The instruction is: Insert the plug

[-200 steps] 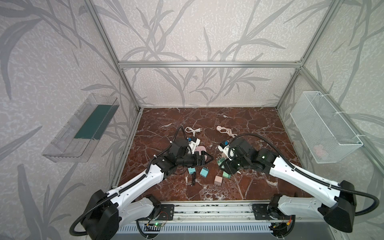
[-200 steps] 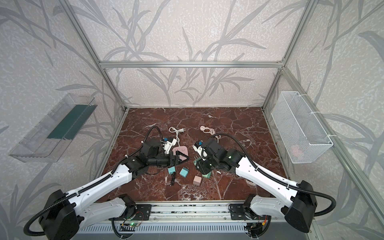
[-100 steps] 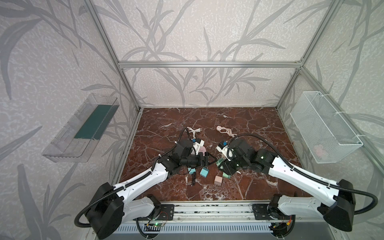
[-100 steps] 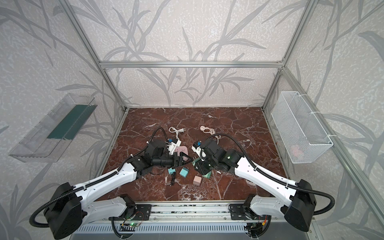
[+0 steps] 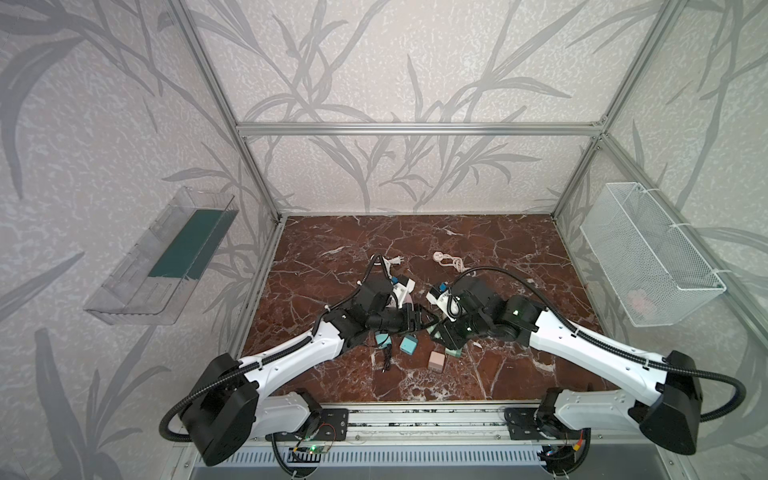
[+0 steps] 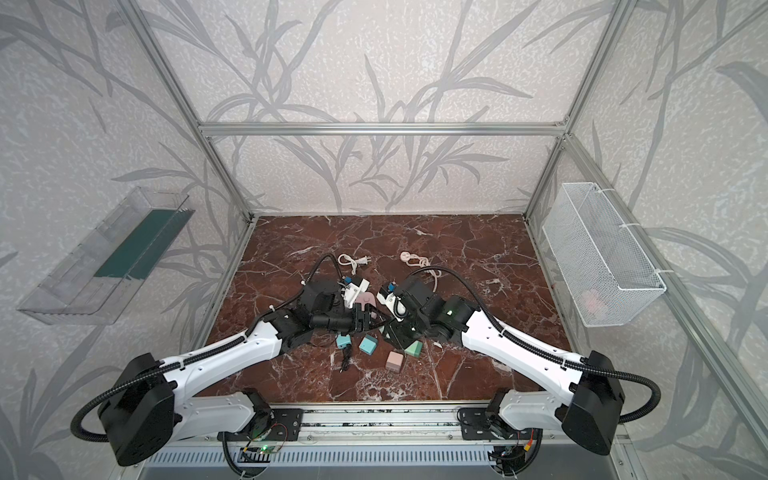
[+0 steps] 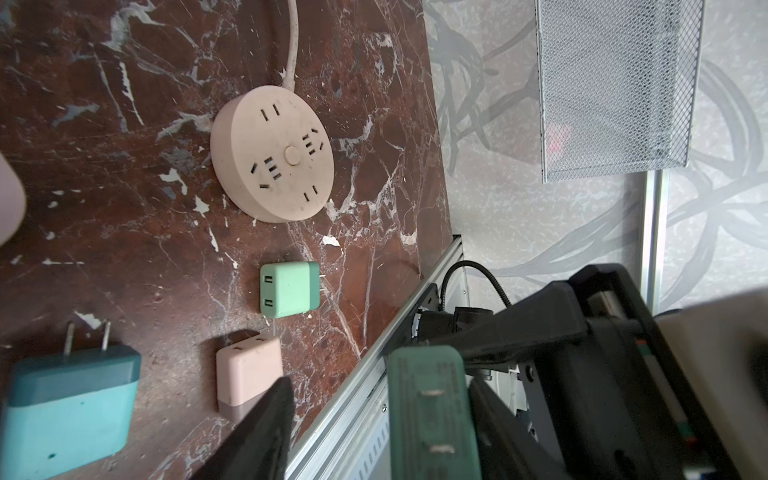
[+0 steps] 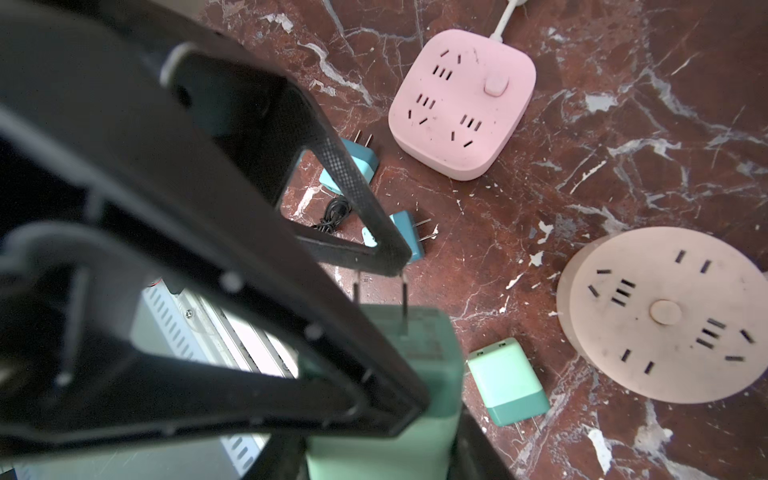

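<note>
Right wrist view, Mira: the green rectangular plastic plug (image 8: 386,395) is clamped between the fingers of the right gripper (image 8: 419,415). Its prongs are pointed away from the lens, and it is held up off the red-brown marble tabletop (image 8: 623,124). What is seen on your side?

Left wrist view, Tom: the plug (image 7: 432,415) is caught face-on, with both prongs showing. It is straddled by the left gripper (image 7: 380,399), jaws parted. One finger (image 7: 498,436) is laid right against it, and a clear gap is left at the other finger (image 7: 257,432). Nothing is grasped on this side.

And the sockets?

Two are laid flat on the marble, both apart from the plug: the round beige socket hub (image 7: 272,153) and the square pink power strip (image 8: 461,99). A small mint-green charger (image 7: 289,289) is seen on its side near the hub.

And from above?

In both top views the grippers are met near the front middle of the table, and the plug is largely hidden between them.
</note>
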You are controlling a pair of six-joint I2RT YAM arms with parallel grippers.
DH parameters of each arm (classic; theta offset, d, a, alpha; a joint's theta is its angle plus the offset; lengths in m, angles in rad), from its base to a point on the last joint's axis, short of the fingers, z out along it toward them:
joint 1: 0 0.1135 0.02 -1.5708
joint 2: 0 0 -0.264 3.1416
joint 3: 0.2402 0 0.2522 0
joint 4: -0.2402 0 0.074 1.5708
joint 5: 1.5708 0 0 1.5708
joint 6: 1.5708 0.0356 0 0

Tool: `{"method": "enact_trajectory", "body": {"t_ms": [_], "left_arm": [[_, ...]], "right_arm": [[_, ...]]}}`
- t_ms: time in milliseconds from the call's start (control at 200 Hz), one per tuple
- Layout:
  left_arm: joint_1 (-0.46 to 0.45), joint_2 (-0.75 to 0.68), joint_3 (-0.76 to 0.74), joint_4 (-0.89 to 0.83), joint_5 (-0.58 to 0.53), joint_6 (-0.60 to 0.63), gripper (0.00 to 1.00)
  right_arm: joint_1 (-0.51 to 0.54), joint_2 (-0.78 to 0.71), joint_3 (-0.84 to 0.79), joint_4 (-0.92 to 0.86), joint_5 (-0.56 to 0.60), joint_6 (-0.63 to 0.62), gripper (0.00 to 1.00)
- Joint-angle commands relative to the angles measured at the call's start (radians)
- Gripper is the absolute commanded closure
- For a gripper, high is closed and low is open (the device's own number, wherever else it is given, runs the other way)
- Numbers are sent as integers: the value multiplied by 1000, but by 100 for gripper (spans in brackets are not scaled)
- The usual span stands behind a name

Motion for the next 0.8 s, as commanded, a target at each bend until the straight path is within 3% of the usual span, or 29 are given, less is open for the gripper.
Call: {"method": "enact_trajectory", "body": {"t_ms": [0, 140, 220, 385, 590, 680, 760, 795], "left_arm": [[-7, 7, 29, 29, 13, -9, 41], [-6, 7, 18, 30, 9, -9, 42], [-7, 13, 13, 42, 21, -13, 50], [-6, 21, 6, 63, 34, -23, 54], [-7, 27, 4, 65, 39, -24, 83], [-8, 30, -4, 81, 49, -25, 86], [-7, 34, -8, 86, 48, -24, 100], [-7, 35, -11, 85, 44, -26, 100]], "right_arm": [[9, 11, 32, 14, -6, -16, 100], [8, 19, 37, 23, 7, -20, 100], [7, 23, 40, 28, 22, -21, 100], [6, 31, 50, 43, 37, -22, 100], [7, 51, 68, 50, 50, -24, 100], [7, 57, 69, 60, 63, -22, 100], [6, 57, 68, 71, 66, -21, 100], [6, 56, 67, 78, 68, -19, 100]]}}
